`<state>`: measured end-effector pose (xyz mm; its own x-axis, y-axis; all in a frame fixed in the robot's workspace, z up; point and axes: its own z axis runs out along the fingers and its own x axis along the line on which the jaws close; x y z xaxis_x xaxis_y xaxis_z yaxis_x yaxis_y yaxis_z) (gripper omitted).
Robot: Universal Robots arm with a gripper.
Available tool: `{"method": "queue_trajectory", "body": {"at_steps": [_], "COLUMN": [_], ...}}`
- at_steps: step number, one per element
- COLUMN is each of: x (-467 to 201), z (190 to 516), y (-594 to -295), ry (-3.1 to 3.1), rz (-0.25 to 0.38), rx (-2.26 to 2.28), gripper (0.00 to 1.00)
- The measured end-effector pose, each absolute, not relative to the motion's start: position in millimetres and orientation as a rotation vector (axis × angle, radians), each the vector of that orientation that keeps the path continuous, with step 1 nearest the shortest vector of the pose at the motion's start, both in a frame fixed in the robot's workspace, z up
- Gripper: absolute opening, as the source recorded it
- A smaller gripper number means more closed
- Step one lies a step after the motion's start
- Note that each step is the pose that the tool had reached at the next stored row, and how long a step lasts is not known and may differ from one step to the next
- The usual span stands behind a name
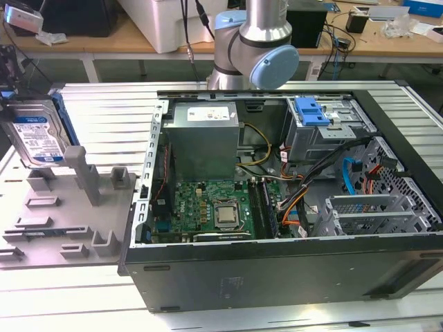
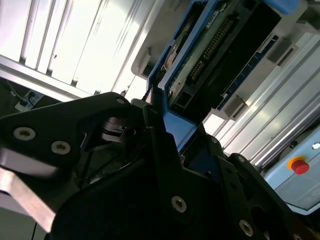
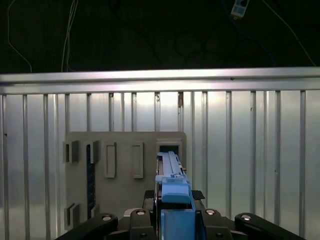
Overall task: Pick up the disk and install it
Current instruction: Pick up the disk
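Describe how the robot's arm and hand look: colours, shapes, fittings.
In the exterior view, the silver tubular metal arm has rounded grey joints with pale blue round caps. In both wrist views, the matte black hand is built of flat angular plates and links studded with silver screw heads; a bare silver metal bracket adjoins it in the second wrist view.

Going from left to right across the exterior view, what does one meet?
Silver metal hard drive in blue rail → grey plastic fixture board → silver power supply box → blue-handled grey drive cage.
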<state>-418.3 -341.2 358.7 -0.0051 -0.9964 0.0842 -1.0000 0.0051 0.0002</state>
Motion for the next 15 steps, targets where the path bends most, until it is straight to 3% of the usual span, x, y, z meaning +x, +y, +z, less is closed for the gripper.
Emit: {"method": "queue_trajectory", "body": {"at_steps": [15], "x": [-416], "z": [413], "y": [-341], "ry": [-2.179], "rz": [0.100], "rx": [2.168], "gripper": [0.36]}}
